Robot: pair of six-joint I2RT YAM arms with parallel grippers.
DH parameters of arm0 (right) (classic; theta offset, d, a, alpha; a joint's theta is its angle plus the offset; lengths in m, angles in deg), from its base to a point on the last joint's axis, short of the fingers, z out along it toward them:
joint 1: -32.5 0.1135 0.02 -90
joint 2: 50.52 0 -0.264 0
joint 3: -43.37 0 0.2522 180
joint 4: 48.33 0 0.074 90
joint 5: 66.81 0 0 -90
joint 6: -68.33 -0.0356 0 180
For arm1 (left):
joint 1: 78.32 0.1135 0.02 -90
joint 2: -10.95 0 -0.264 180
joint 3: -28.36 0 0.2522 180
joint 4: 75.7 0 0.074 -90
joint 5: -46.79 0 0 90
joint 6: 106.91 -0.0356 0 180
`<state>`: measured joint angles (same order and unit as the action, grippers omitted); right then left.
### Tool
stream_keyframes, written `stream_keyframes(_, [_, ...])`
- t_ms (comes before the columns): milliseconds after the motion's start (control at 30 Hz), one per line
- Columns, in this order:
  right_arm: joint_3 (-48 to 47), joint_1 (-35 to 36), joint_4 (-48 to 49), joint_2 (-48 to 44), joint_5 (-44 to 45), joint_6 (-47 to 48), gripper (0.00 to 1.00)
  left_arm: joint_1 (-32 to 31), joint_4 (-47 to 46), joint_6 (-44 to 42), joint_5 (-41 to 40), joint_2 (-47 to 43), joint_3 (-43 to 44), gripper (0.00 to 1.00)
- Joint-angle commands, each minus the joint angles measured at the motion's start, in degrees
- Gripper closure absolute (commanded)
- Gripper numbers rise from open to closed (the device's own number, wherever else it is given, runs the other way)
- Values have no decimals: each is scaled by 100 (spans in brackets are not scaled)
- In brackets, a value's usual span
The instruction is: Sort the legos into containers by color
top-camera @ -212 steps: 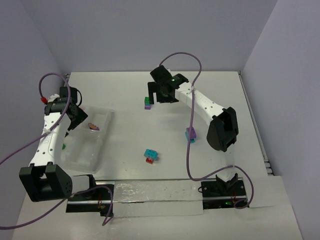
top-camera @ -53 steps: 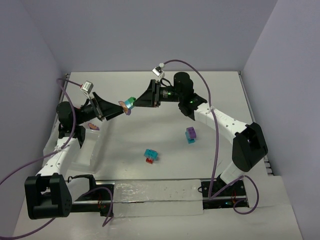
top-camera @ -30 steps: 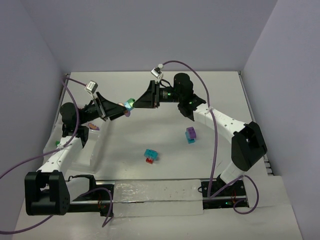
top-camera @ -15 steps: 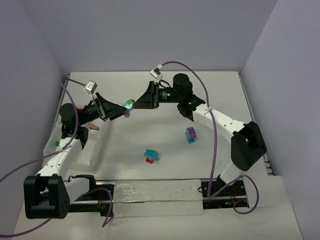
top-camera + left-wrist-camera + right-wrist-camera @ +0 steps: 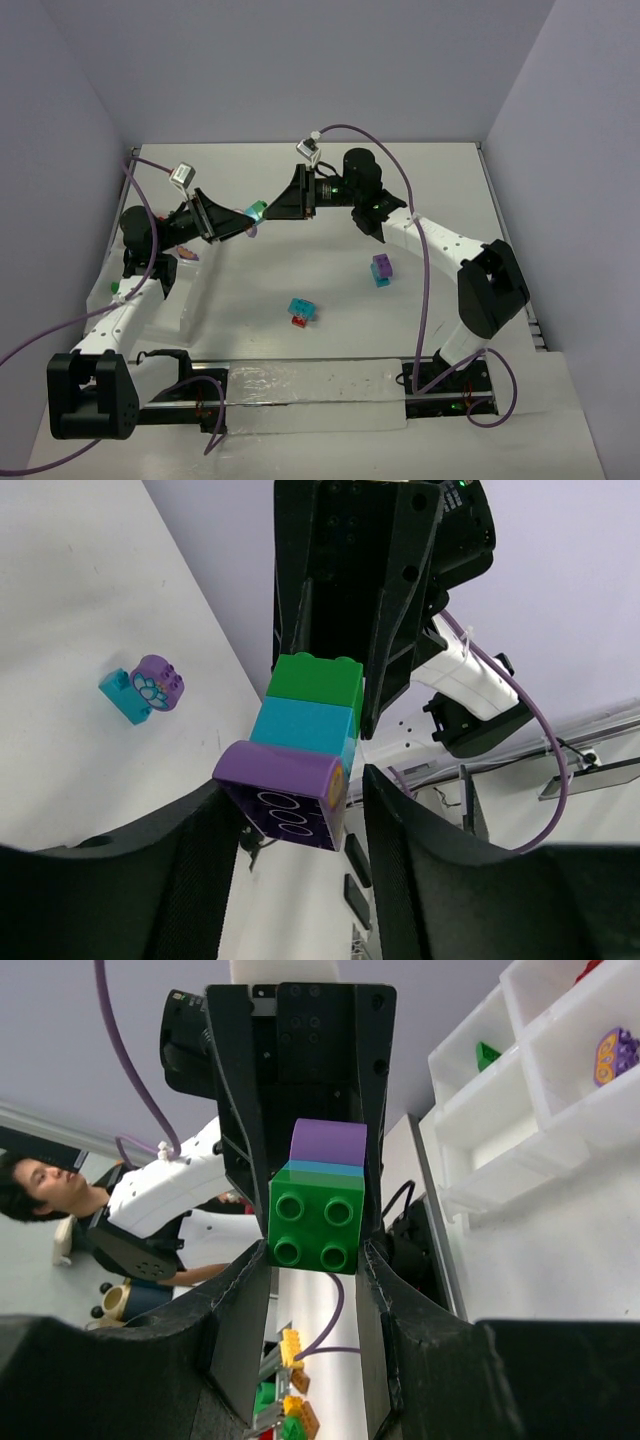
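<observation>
left tool (image 5: 246,223), right tool (image 5: 273,209) facing midair, stack (image 5: 258,209) between

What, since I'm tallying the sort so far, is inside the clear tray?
The right wrist view shows the tray holding a purple piece, a green brick and a red piece in separate compartments. The remaining compartments are empty or lie outside that view or under the left arm.

Right tool (image 5: 315,1250) clamped on green brick (image 5: 315,1228).
Cyan brick (image 5: 325,1167), purple brick (image 5: 328,1142) stacked behind; tray (image 5: 520,1090) upper right, purple piece (image 5: 612,1055), green piece (image 5: 487,1055) in separate compartments.
</observation>
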<state>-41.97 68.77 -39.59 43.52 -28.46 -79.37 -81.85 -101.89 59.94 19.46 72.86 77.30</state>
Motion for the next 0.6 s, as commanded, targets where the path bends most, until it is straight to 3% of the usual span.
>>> stream_keyframes(0, [-107,110,224,112,-110,8,86,-43,-161,-128,-69,-111,259,61])
stream_keyframes(167, [11,134,141,101,-153,57,82,-43,-136,-162,-5,-21,261,99])
stream_keyframes(333, [234,126,114,0,-192,182,76,-43,-30,-271,90,-35,168,100])
stream_keyframes(567, [454,124,109,-122,23,300,79,-43,276,-428,125,-273,111,100])
